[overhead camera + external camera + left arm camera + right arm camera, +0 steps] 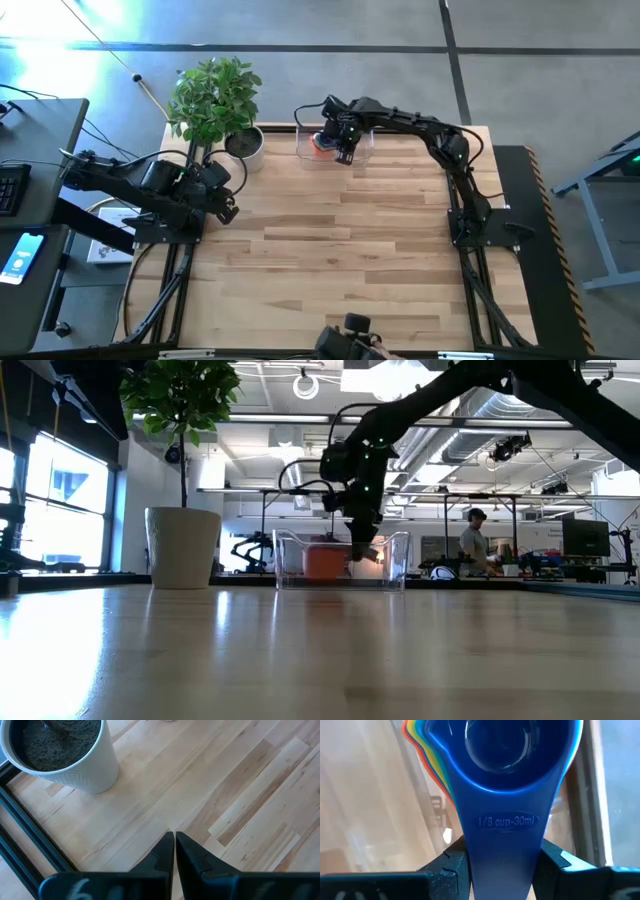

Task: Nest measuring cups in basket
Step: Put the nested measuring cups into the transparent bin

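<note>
Blue cup (500, 775) handle points toward right gripper (502, 857), clamped on it, over basket (361, 150); left gripper (174, 851) closed.

Blue cup (500, 765) nested atop stack – inside clear basket (366, 150).

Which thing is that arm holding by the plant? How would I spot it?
Find the white plant pot at the table's far edge; beside it stands a clear basket. Over it, the right gripper pinches the flat handle of a blue measuring cup, marked 1/8 cup, topmost in a rainbow stack.
</note>
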Robot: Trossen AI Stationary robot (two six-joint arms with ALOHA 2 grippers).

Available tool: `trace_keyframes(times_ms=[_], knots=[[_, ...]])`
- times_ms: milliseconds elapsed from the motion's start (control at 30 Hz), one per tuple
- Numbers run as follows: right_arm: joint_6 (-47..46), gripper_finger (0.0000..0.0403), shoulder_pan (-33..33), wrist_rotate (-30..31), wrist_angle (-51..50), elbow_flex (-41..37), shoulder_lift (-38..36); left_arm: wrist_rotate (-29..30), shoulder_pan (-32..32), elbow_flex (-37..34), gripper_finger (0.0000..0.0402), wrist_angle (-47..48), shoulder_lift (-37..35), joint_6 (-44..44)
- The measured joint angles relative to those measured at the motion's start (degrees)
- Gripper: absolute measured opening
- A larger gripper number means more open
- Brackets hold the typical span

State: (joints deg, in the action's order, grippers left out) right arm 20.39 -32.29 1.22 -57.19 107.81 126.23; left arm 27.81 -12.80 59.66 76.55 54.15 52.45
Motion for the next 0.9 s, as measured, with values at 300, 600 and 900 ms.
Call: trace_keyframes(times_ms=[300, 600, 900], knots=[[0.20, 0.0138, 0.02, 0.13, -0.81, 0.00, 1.30, -0.07, 0.02, 0.00, 0.0010, -0.09, 0.00, 0.00], [0.67, 0.0173, 0.02, 0.09, -1.23, 0.00, 1.30, -0.15, 0.00, 0.00, 0.0010, -0.15, 0.00, -0.02], [1.10, 0.0176, 0.04, -0.68, -2.21, 0.00, 1.30, -0.20, 0.02, 0.00, 0.0010, -0.13, 0.00, -0.04]])
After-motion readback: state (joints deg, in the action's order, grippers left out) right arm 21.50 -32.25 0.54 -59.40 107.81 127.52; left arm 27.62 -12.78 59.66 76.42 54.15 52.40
